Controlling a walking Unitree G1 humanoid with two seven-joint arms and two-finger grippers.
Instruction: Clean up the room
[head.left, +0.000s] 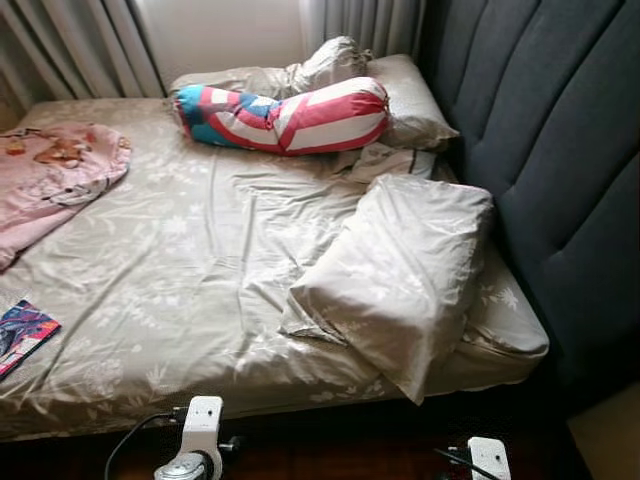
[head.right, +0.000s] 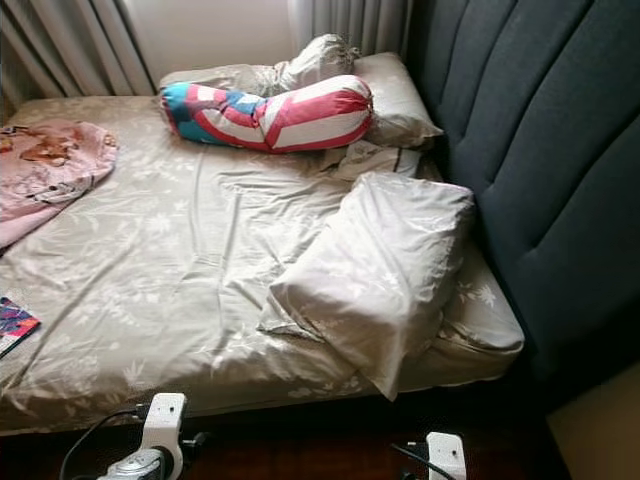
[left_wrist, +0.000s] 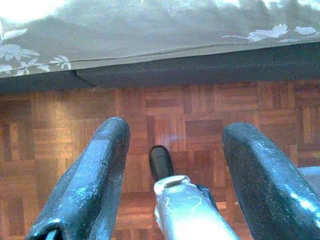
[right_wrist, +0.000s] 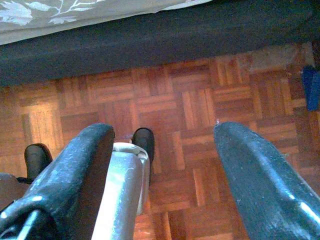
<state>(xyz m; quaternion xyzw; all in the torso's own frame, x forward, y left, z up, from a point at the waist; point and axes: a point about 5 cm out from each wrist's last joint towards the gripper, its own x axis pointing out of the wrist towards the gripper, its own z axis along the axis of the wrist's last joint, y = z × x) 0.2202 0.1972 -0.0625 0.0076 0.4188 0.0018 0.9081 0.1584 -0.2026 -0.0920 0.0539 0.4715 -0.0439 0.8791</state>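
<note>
Left eye view gives us an unmade bed (head.left: 170, 300) covered in a beige sheet with a pale leaf print, creased across its middle; a dark padded headboard (head.left: 560, 170) runs along the right side, and grey curtains (head.left: 80, 45) hang behind the far edge. A large beige pillow (head.left: 400, 275) lies tilted against the headboard side, one corner hanging over the near edge of the mattress; beyond it we see a bolster (head.left: 285, 115) in red, white and blue stripes lying across the bed, touching a crumpled heap of beige pillows (head.left: 390, 95) in the far corner. A pink blanket (head.left: 50, 175) with a printed figure is spread at the left edge; a colourful book (head.left: 22, 335) lies flat near the front left corner, well apart from the blanket.

Both arms hang low before the bed; we see their white wrist parts at the bottom of the head views. Left wrist view shows the left gripper (left_wrist: 175, 150) with its two black fingers spread apart and nothing between them, above a parquet floor (left_wrist: 200, 110) beside the dark bed base; right wrist view shows the right gripper (right_wrist: 162, 160) likewise spread wide and holding nothing over the same floor.
</note>
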